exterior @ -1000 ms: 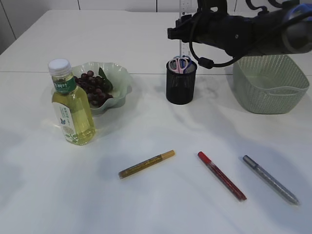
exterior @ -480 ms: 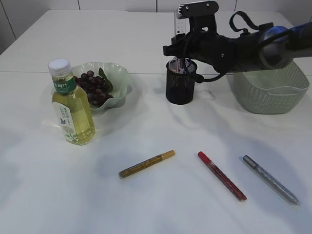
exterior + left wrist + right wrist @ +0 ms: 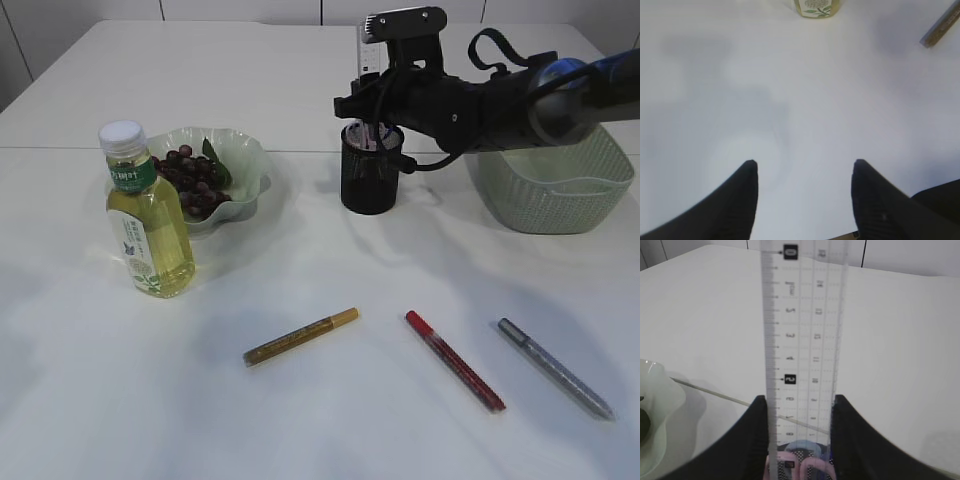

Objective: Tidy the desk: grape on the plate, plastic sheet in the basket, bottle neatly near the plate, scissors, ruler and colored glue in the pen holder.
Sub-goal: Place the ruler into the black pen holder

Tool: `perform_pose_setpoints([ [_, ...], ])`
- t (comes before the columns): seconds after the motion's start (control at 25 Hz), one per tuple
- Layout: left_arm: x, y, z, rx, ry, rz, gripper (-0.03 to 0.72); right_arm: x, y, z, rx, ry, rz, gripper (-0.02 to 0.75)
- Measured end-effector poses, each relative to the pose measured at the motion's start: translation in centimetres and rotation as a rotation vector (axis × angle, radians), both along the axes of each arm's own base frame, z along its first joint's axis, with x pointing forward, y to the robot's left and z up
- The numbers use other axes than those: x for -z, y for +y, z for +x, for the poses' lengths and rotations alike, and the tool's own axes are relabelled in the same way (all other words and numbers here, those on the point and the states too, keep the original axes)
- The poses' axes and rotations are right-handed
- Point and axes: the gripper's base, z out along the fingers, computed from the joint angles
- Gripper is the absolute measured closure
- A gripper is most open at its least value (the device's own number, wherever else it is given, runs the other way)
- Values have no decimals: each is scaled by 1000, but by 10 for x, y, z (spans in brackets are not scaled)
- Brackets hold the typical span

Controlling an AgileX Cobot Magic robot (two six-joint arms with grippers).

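Wrist view shows you the right gripper (image 3: 799, 440) clamped on the clear ruler (image 3: 802, 340) above the pen holder (image 3: 371, 170) by the table's far edge; left gripper (image 3: 804, 192) hangs open, empty.

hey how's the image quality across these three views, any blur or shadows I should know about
Exterior view: sharp, even light, soft shadows under the bottle and pens. Left wrist view: table washed out with faint grey shadows, left gripper slightly soft. Right wrist view: the transparent ruler is readable, the fingers beside it dark and blurred.
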Motion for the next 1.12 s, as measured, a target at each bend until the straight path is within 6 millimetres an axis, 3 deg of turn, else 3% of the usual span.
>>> perform_pose_setpoints([
  [0.6,0,2,1,1,-9,25,254,-4,0,-2,-5,17,-4,421],
  [0.92,0,4,0,-1,4,43,254,-10,0,-6,-16,60,-12,328],
  [1.12,2,5,-3,-6,39,58,254,-14,0,-7,-19,71,-14,314],
])
